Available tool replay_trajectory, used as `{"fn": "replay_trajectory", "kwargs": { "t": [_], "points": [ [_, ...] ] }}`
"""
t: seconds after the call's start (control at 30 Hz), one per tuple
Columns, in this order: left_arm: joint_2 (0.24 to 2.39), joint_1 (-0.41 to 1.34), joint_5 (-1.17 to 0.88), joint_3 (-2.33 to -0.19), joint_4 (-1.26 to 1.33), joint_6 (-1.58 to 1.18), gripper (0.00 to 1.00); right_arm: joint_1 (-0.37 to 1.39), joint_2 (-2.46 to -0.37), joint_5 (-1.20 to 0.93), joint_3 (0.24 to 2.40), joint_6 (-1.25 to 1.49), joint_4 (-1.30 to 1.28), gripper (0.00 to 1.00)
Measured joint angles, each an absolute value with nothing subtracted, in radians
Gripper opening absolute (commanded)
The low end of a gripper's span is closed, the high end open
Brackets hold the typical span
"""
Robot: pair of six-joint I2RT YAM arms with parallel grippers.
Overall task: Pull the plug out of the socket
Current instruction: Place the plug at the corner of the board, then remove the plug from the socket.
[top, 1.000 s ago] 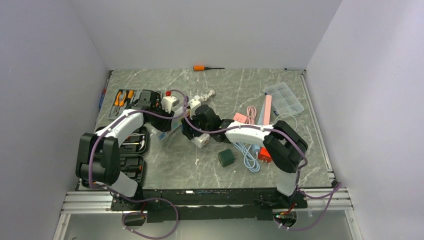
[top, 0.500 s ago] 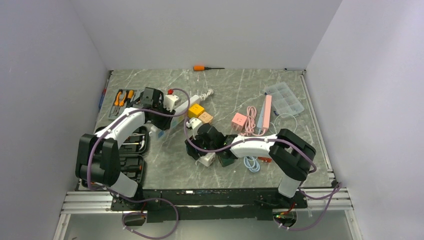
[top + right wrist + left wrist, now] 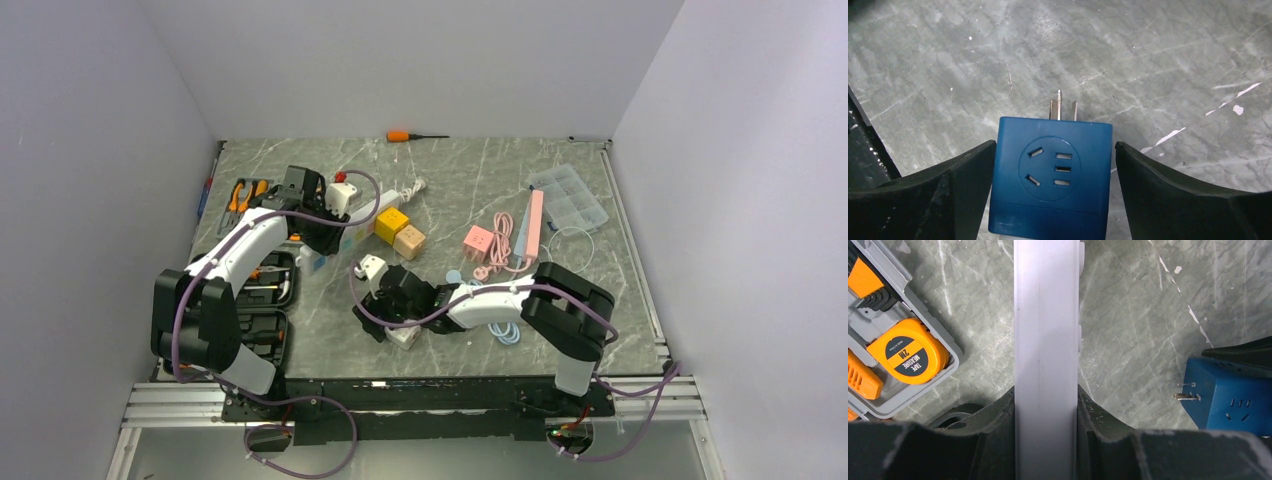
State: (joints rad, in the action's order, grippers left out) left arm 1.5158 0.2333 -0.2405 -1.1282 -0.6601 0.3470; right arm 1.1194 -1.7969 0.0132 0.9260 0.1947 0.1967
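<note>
My left gripper [image 3: 322,228] [image 3: 1046,395] is shut on the white power strip [image 3: 362,222] [image 3: 1046,330], its fingers pressed against both long sides. The blue cube plug [image 3: 1050,175] lies apart from the strip, its prongs bare and pointing away over the marble. It also shows at the right edge of the left wrist view [image 3: 1233,400]. My right gripper [image 3: 385,305] [image 3: 1055,150] straddles the plug with a thin gap at each finger, so it is open. In the top view the plug is hidden under that gripper.
A grey tool case with an orange tape measure [image 3: 903,352] lies left of the strip. Yellow [image 3: 391,224] and tan [image 3: 409,241] cubes, a pink adapter [image 3: 479,240], a pink strip [image 3: 533,220], a clear organiser [image 3: 568,197] and an orange screwdriver [image 3: 400,135] lie further back.
My right gripper has come away from the power strip toward the near side, bringing the blue plug with it. My left gripper has stayed shut on the strip, shifting slightly back.
</note>
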Motion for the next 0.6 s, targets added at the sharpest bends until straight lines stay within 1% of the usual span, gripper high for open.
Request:
{"fn": "replay_trajectory", "kwargs": {
  "t": [0.07, 0.27, 0.33, 0.47, 0.6],
  "points": [
    [1.516, 0.233, -0.245, -1.135, -0.669, 0.353, 0.14, 1.122, -1.79, 0.01, 0.919, 0.184, 0.197, 0.95],
    [1.516, 0.231, -0.268, -1.137, -0.69, 0.379, 0.13, 1.093, -1.676, -0.001, 0.909, 0.148, 0.122, 0.95],
    [1.515, 0.231, -0.271, -1.137, -0.698, 0.385, 0.13, 1.044, -1.609, -0.035, 0.921, 0.139, 0.09, 0.95],
    [1.515, 0.231, -0.271, -1.137, -0.699, 0.402, 0.13, 0.882, -1.501, -0.141, 0.985, 0.115, 0.051, 0.95],
    [1.514, 0.231, -0.266, -1.132, -0.694, 0.406, 0.13, 0.759, -1.494, -0.22, 1.073, 0.067, 0.007, 0.97]
  ]
}}
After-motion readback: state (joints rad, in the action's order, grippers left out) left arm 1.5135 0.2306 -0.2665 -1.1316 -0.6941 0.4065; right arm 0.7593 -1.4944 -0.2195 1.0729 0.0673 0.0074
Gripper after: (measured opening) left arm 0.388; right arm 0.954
